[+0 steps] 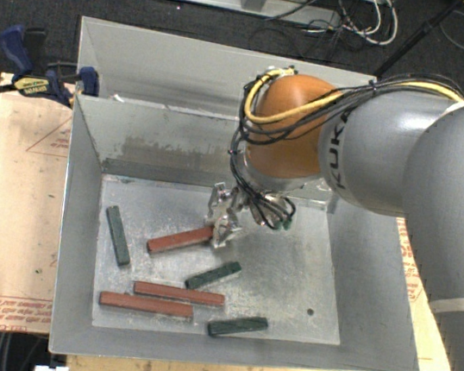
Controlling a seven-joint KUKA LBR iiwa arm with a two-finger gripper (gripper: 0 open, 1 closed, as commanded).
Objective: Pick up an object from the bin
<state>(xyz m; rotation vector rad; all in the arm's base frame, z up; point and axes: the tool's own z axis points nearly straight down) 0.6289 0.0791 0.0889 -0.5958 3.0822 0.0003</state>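
Starting at the left of your grey metal bin [81, 200]: there's a long dark green flat stick [117, 235] on the floor near the left wall, running roughly front to back with a slight lean. Just right of its lower end, near the front edge, two sticks lie almost parallel and side by side. The lower red-brown flat stick [146, 304] is shifted a bit left of the upper red-brown flat stick [178, 294].

Above those, mid-floor, is the one that matters: a tilted red-brown flat stick [178, 241], with its right end pointing up toward the back wall. Your gripper [224, 223] is right down at that far right end, touching it or near enough. Honestly, I can't tell how far open it is, or whether it has the stick clamped.

Just below the gripper sits a short dark green stick [213, 275], also tilted. Further toward the front edge lies a dark green rounded stick [238, 326]. The arm with its orange cover [288, 137] comes in from the right.
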